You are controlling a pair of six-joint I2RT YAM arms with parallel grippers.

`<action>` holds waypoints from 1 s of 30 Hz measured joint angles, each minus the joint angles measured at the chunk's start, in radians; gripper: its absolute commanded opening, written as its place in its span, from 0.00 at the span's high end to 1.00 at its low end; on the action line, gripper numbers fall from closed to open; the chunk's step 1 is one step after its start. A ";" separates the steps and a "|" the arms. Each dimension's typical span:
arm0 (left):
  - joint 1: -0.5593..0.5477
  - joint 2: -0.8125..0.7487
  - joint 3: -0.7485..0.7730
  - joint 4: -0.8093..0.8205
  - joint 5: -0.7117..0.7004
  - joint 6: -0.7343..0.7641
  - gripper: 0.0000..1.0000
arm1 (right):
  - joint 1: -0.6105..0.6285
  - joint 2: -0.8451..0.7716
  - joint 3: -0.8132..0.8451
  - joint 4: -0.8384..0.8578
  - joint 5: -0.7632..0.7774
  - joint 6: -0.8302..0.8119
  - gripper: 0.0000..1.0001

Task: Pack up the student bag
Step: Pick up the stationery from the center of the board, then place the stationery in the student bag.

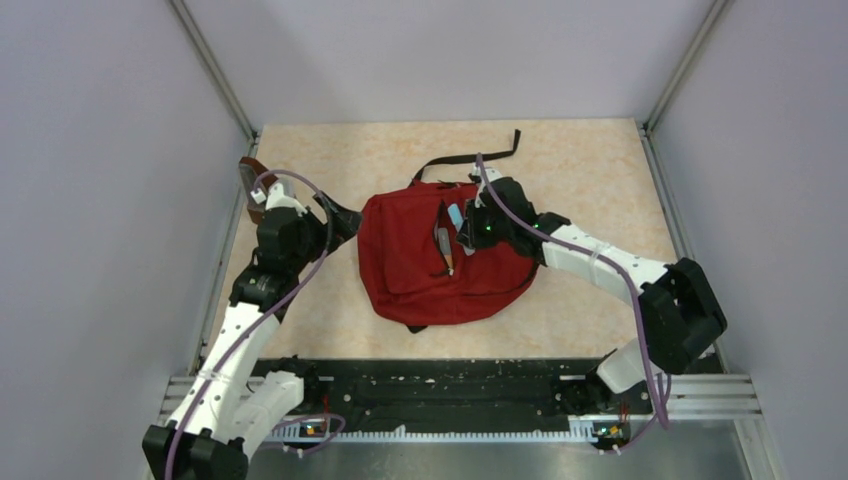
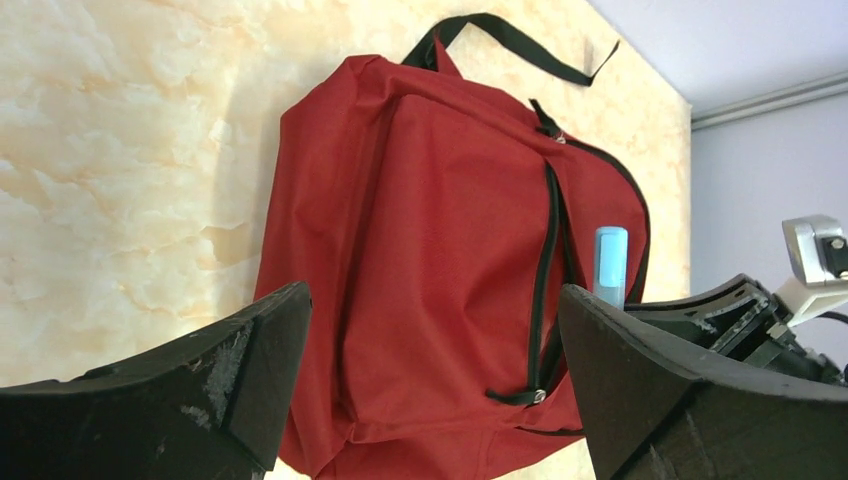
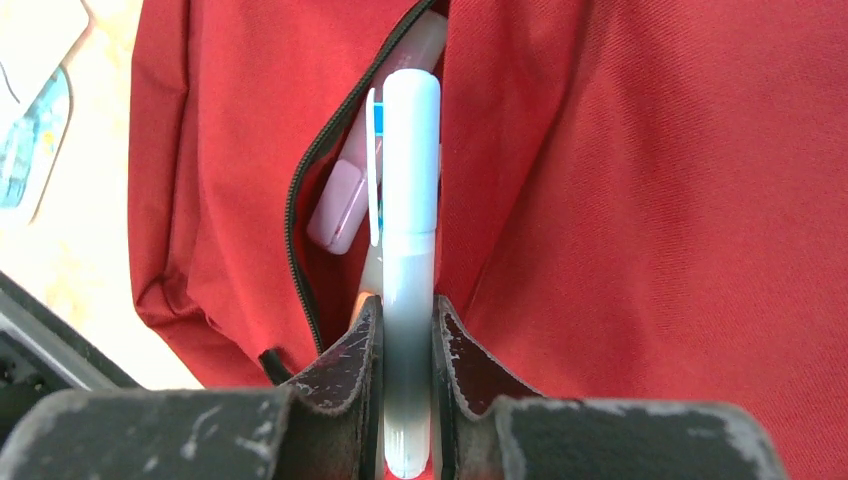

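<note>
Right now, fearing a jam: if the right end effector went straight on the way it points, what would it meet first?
Probably the open pocket of the student bag: the blue pen in the right end effector leads in, toward a pink item; depth unclear.

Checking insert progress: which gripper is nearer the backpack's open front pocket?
Right: the right gripper holds a light-blue pen at the pocket mouth; left gripper hangs open beside the backpack.

Beige marbled tabletop [image 1: 600, 170] — lilac walls [image 1: 100, 150]
</note>
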 measured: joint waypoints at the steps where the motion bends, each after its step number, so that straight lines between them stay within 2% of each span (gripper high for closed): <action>1: 0.004 0.002 0.000 -0.006 0.005 0.008 0.02 | 0.000 0.009 0.008 -0.003 -0.014 -0.006 1.00; 17: 0.035 0.017 -0.012 -0.050 0.003 0.071 0.02 | 0.020 0.041 0.068 -0.013 -0.144 0.011 1.00; 30: 0.043 0.015 -0.035 -0.055 -0.013 0.082 0.02 | 0.065 0.104 0.087 -0.041 0.037 0.120 1.00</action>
